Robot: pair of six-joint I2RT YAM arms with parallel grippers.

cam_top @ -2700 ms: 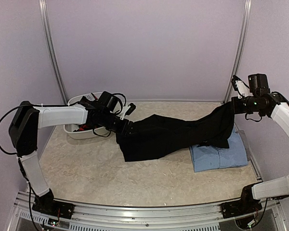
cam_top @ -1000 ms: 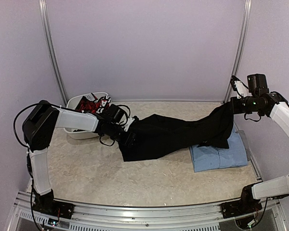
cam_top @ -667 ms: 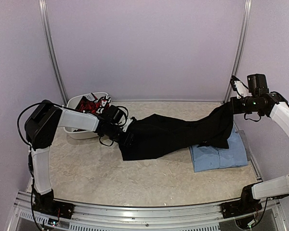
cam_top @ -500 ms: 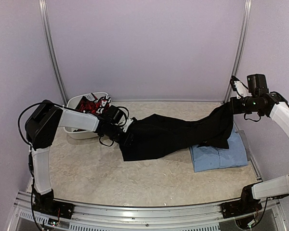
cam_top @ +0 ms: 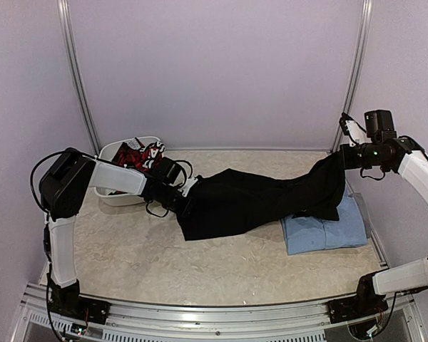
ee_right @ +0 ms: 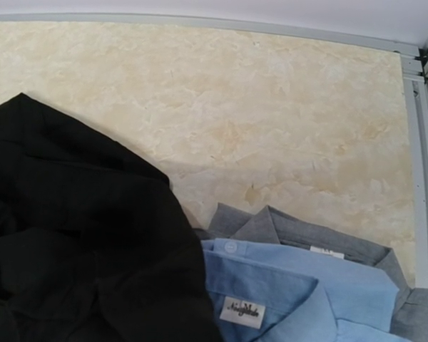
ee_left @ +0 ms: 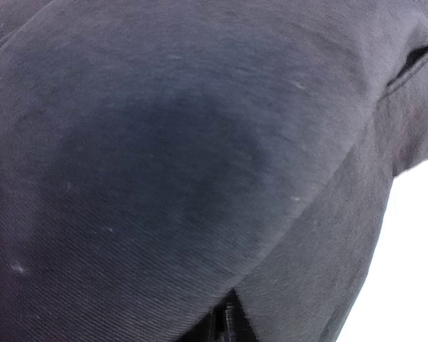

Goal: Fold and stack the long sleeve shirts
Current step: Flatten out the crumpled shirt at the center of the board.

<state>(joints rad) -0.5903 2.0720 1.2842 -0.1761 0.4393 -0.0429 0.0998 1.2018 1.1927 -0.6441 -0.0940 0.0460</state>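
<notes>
My left gripper (cam_top: 185, 199) has pushed into the 9 o'clock end of the black shirt (cam_top: 257, 201); cloth blinds its camera, so I cannot tell if it's clamped. My right gripper (cam_top: 344, 158) stays pinched on the 3 o'clock end, above the folded light blue shirt (cam_top: 328, 231). Spreading seems next.

A: Where is there room to pass?
B: Along the near worktop (cam_top: 200, 271), in front of the black shirt (cam_top: 257, 199) strung across the middle.
A: Obstacles?
B: Folded light blue shirt (cam_top: 328, 231) at right, white bin (cam_top: 113, 197) back left.
</notes>
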